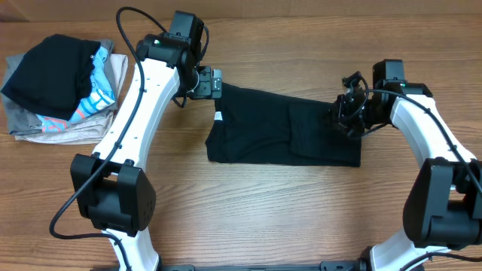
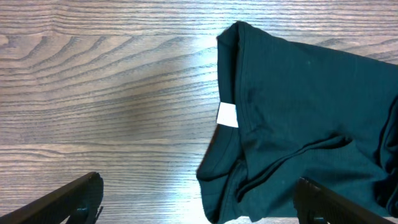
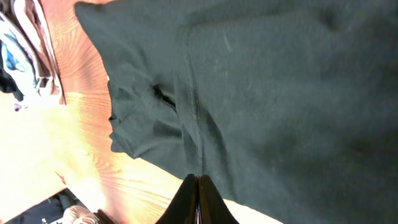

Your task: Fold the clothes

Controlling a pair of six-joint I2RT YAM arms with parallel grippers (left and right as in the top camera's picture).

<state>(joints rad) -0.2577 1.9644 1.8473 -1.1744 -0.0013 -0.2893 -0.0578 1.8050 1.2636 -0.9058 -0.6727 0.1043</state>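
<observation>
One black T-shirt [image 1: 286,135] lies partly folded mid-table [image 1: 301,218] — white label [image 2: 227,114] showing. Left gripper [image 1: 217,82] hangs spread apart over the neck end — right gripper [image 3: 198,186] is shut above the T-shirt's opposite end.

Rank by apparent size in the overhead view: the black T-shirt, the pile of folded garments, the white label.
Tied for largest: black T-shirt and pile of folded garments, similar area, too close to rank.
Smallest: white label, clearly.
</observation>
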